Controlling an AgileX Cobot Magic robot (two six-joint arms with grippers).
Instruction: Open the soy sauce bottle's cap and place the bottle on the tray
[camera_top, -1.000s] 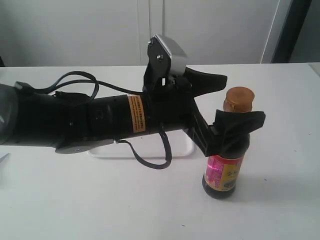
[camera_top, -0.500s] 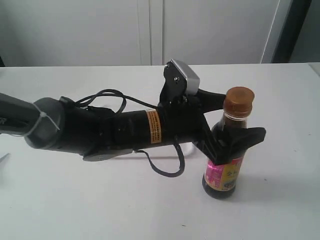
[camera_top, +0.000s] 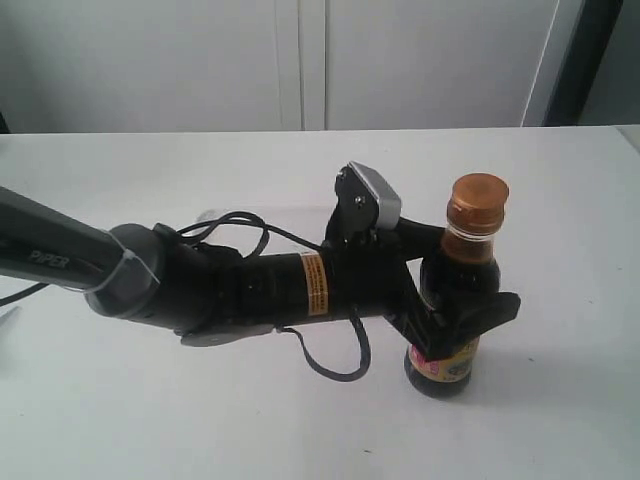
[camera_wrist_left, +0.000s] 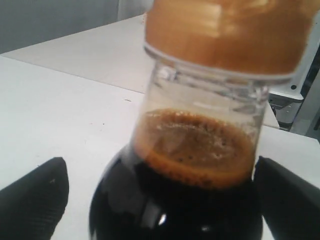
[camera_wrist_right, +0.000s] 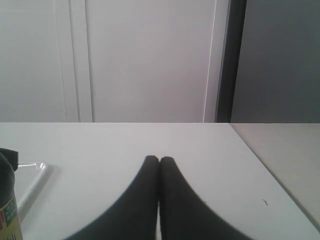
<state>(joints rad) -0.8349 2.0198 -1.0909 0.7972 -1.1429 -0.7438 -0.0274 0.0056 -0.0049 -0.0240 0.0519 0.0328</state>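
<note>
1. The soy sauce bottle (camera_top: 453, 300) stands upright on the white tabletop (camera_top: 560, 400), right of centre in the exterior view, with its cap (camera_top: 477, 203) closed on top

2. The left end effector (camera_top: 462, 300) brackets the bottle's body just under the shoulder, one finger (camera_wrist_left: 32, 200) on each side; the wrist view shows a sliver of tabletop between the visible finger and the glass, so it does not grip yet and only sits around it

3. The right end effector (camera_wrist_right: 159, 195) has its fingers pressed together, holds nothing, and rests low over bare tabletop well apart from the cap

4. The tray (camera_wrist_right: 30, 182) lies flat behind the bottle, mostly hidden by the left arm in the exterior view

5. Handling, as I judge it: glass, filled nearly to the neck, so rigid, fairly heavy for its size, smooth and breakable if it tips; a tall, narrow shape makes it easy to topple

6. The body is the best hold, low enough to resist the torque of flipping the lid; the cap's lid edge suits a fingertip from the other arm

7. Once open, liquid can slosh, so it should stay upright
</note>
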